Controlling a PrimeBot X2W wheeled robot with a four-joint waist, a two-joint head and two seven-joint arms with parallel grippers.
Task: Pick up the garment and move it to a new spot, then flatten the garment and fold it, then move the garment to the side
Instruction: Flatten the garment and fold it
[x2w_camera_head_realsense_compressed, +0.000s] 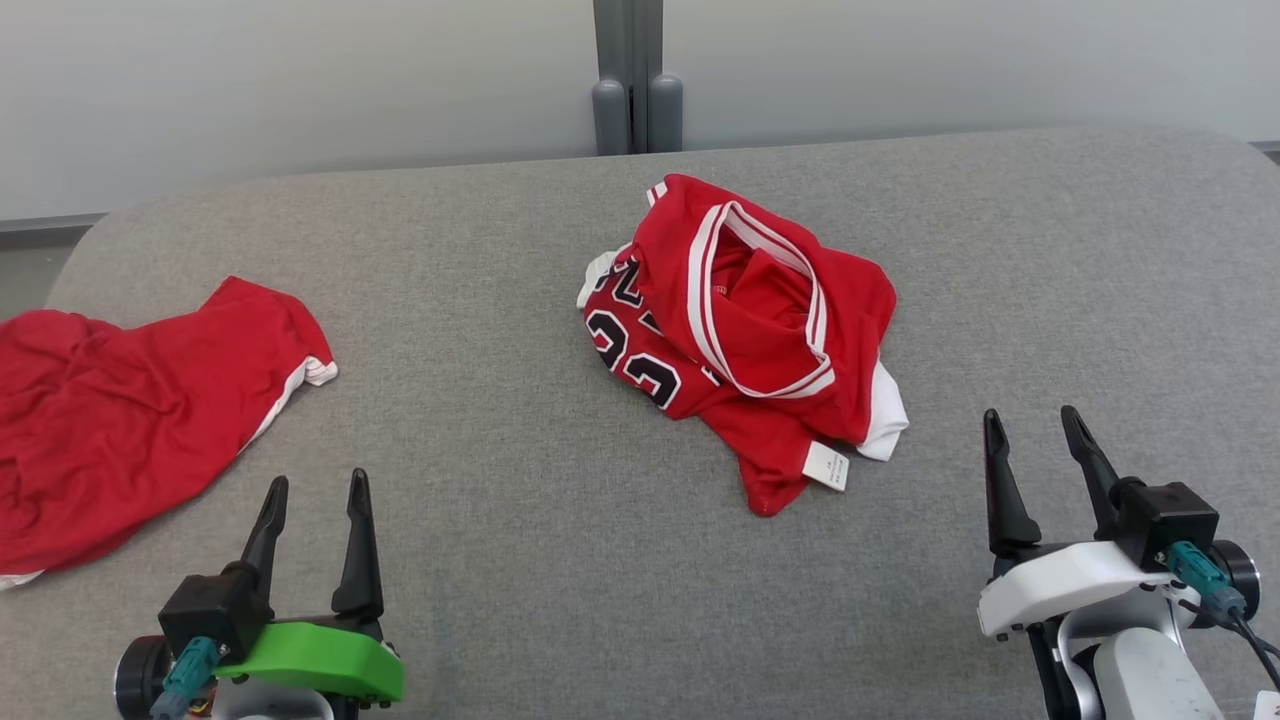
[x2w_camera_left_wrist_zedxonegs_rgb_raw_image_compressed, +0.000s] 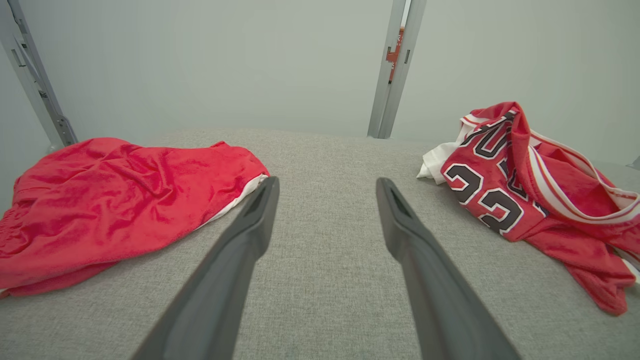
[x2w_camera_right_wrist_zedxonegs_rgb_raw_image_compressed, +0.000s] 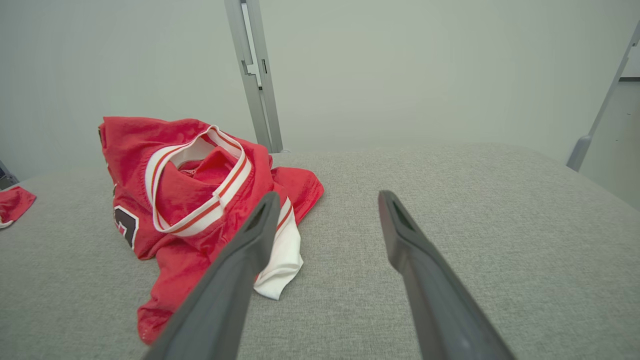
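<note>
The crumpled red jersey (x2w_camera_head_realsense_compressed: 740, 330) sits on the grey table (x2w_camera_head_realsense_compressed: 500, 560), and the pick-up turns on which claw lies closer to it. The right claw (x2w_camera_head_realsense_compressed: 1029, 411) is just off the jersey's near right side, fingers spread wide and holding nothing. The jersey's white edge and label (x2w_camera_head_realsense_compressed: 827, 466) are the parts closest to it. The left claw (x2w_camera_head_realsense_compressed: 318, 477) is equally wide open and empty, but it lies well away from the jersey's left side, closer to the red shorts (x2w_camera_head_realsense_compressed: 130, 410). The heap runs roughly from its far end towards its near one, slanting slightly rightward. The white edge may be a hem or a sleeve; the folds hide which. The right arm looks better placed.
</note>
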